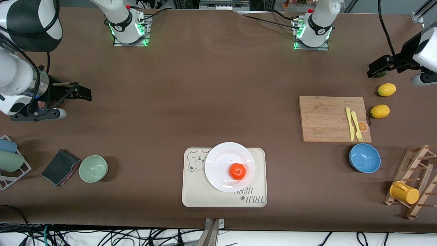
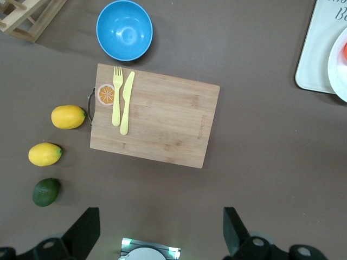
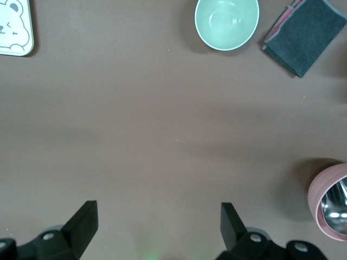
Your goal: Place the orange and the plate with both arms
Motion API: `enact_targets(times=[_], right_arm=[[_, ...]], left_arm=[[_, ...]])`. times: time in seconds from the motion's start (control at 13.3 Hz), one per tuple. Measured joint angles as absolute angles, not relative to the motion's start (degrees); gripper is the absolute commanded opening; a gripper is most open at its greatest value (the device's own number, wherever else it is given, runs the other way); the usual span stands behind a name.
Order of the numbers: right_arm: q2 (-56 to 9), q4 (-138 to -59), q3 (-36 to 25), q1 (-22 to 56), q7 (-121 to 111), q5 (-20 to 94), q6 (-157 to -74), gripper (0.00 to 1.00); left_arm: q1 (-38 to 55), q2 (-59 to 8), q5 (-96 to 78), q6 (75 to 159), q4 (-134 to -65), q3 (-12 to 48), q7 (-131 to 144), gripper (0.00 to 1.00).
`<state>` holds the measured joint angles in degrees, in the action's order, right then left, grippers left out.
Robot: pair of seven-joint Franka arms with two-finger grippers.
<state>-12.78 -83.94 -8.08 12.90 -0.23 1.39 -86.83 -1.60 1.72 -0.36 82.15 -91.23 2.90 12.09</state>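
Observation:
The orange sits on the white plate, which rests on the cream bear tray near the front edge of the table. In the left wrist view only the plate's rim and a sliver of the orange show. My left gripper is open and empty, up over the left arm's end of the table; its own view shows bare table between the fingers. My right gripper is open and empty over the right arm's end, also seen in its own view.
A wooden cutting board holds a yellow knife and fork. Beside it lie two lemons, an avocado and a blue bowl. A rack with a yellow mug, a green bowl, a dark cloth and a pink cup are also there.

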Motion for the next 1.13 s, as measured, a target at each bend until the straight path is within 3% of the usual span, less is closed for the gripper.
enact_targets(times=[1.13], right_arm=[[-10.01, -86.42, -5.21, 9.64, 1.52, 1.17, -90.64, 1.0]], left_arm=[[-1.59, 1.72, -0.37, 82.15, -91.23, 2.92, 12.09, 1.0]])
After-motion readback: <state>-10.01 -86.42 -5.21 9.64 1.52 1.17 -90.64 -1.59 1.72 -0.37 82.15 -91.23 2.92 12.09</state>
